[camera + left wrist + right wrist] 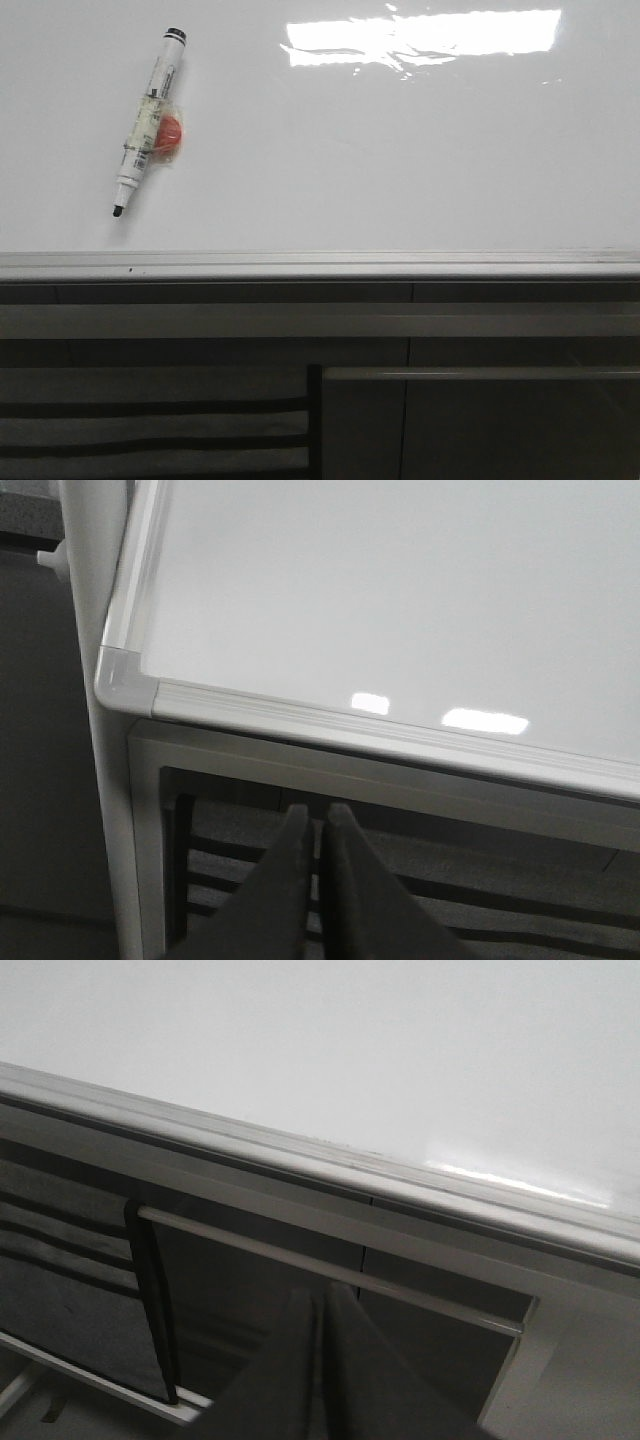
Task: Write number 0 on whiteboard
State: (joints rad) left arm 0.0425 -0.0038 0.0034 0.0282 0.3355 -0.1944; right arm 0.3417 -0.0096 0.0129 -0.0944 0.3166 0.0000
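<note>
The whiteboard [400, 150] lies flat, glossy white, with a silver frame along its near edge [320, 264]. No number 0 shows on it. A black-capped marker pen [148, 120] lies on the board at the left, tip toward the near edge, with a red round piece [168, 135] fixed beside it. My left gripper [318, 812] is shut and empty, below the board's near left corner [125, 680]. My right gripper [320, 1295] is shut and empty, below the board's near edge [330, 1165]. Neither gripper shows in the front view.
Dark grey panelled furniture [300, 380] with slots and rails stands below the board's near edge. A bright light reflection [420, 35] lies on the board at the far right. A white post [85, 600] runs beside the board's left corner.
</note>
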